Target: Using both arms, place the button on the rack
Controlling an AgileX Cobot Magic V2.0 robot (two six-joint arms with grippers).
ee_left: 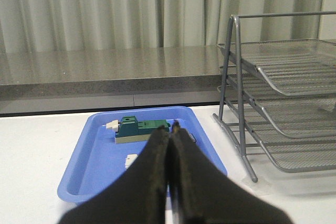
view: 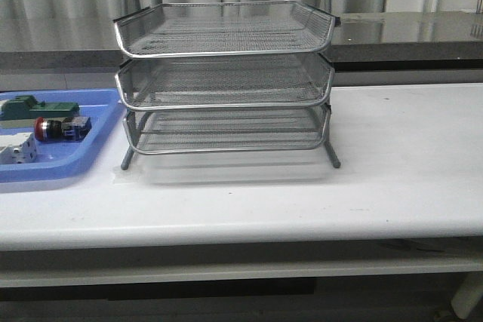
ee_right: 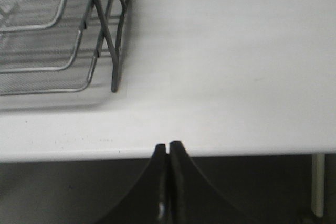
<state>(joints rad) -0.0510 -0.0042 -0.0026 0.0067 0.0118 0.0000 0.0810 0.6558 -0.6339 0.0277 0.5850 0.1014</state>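
Note:
The button (view: 59,128), red cap with a blue-and-black rear block, lies on its side in the blue tray at the table's left. The rack (view: 225,81), a three-tier silver wire-mesh stand, occupies the table's middle; its side shows in the left wrist view (ee_left: 283,103) and its foot in the right wrist view (ee_right: 114,61). My left gripper (ee_left: 169,127) is shut with nothing in it, held over the blue tray's near part, and its fingers hide the button in that view. My right gripper (ee_right: 168,146) is shut and empty at the table's front edge, to the right of the rack. Neither arm appears in the front view.
The blue plastic tray (view: 90,157) (ee_left: 94,156) also holds a green block (view: 45,108) (ee_left: 139,128) and a white block (view: 16,148). A grey counter (view: 407,32) and curtains run behind the table. White tabletop (view: 407,148) lies right of the rack.

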